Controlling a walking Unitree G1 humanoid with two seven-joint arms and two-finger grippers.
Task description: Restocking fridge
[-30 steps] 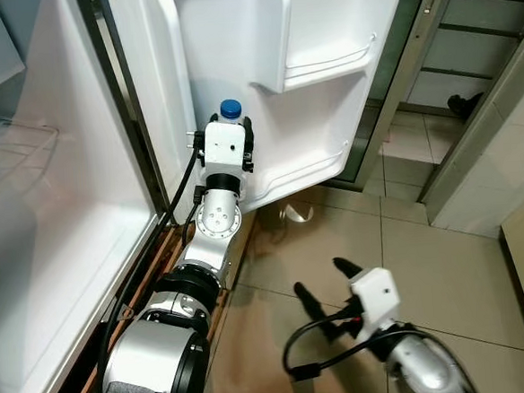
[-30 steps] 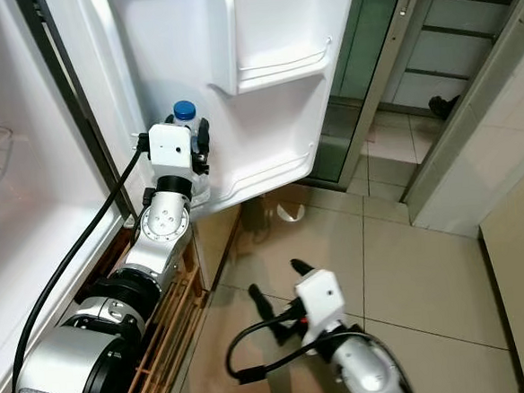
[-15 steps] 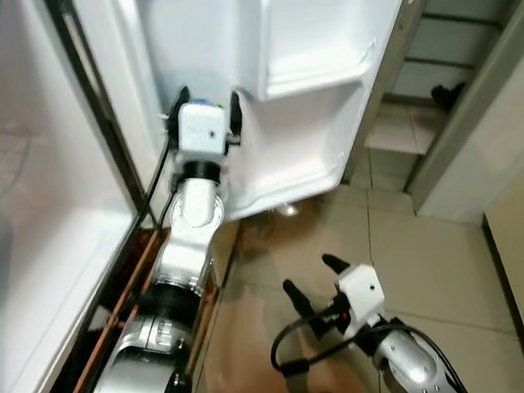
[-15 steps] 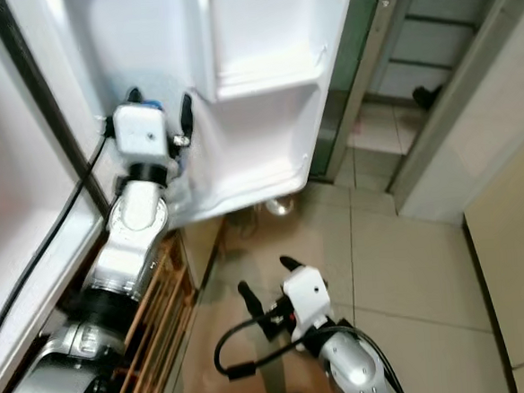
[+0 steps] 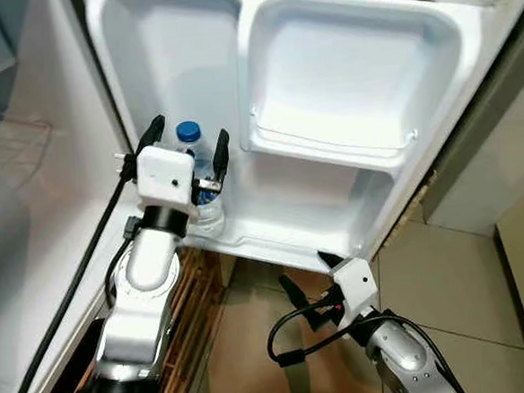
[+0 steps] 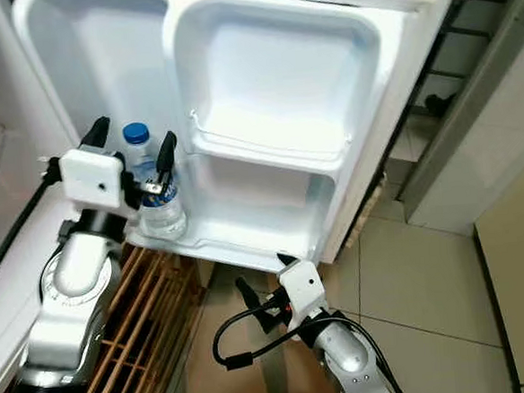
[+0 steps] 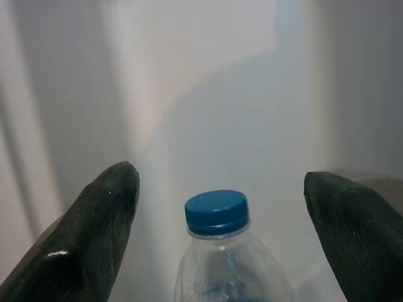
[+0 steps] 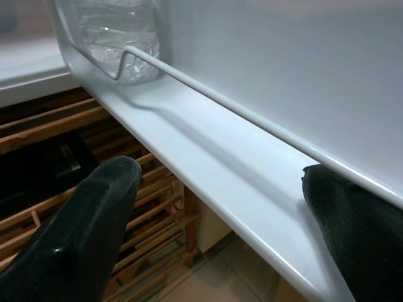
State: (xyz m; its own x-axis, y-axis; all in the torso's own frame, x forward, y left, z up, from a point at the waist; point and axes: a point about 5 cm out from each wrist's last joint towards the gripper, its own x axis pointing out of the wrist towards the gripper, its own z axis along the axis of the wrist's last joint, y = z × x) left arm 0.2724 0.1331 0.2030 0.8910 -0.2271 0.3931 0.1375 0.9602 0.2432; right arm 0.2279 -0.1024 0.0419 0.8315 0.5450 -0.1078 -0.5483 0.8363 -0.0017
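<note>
Left tool (image 5: 186,144): fingers spread wide, one either side of the water bottle (image 5: 198,178), neither seen touching it. In the left wrist view the blue cap (image 7: 216,212) sits midway between the two fingertips (image 7: 107,207), with clear gaps on both sides.

The bottle stands upright, long axis vertical, cap pointing up and base down. It rests at the hinge end of the lowest door shelf (image 5: 275,249) of the open fridge door (image 5: 354,91), behind the thin wire rail (image 8: 252,123). Its clear body carries a blue label.

Right tool (image 5: 310,305): fingers spread, nothing between them. It hangs low, at the front lip of the same door shelf, well along from the bottle. Its wrist view looks along the shelf edge and rail toward the bottle's base (image 8: 119,38).

Beyond the left tool, a moulded door bin (image 5: 347,128) sits above the shelf. Wooden slats (image 6: 154,321) lie under the left arm, tiled floor (image 5: 456,273) beside the right arm.
</note>
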